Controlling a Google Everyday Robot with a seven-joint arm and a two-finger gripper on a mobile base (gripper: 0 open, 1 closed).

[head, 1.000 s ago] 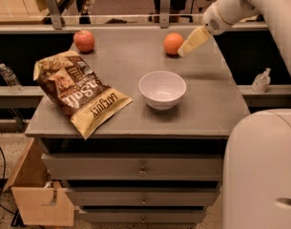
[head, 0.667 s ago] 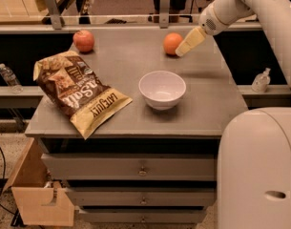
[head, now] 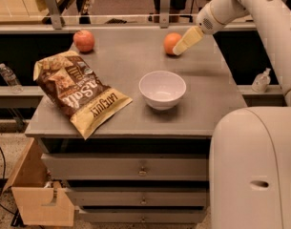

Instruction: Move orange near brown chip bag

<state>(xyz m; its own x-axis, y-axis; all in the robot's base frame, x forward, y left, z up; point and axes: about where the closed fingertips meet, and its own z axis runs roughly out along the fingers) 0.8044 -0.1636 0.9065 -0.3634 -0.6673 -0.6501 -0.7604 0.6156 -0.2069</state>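
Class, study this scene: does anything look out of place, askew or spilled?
Nothing is spilled. The brown chip bag lies crumpled and askew, one corner reaching the front edge of the table. The gripper sits beside the orange; the white bowl stands upright.

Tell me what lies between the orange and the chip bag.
Camera view: only bare table between orange and chip bag; the bowl sits off that line, nearer the front. The gripper is beside the orange, away from the bag.
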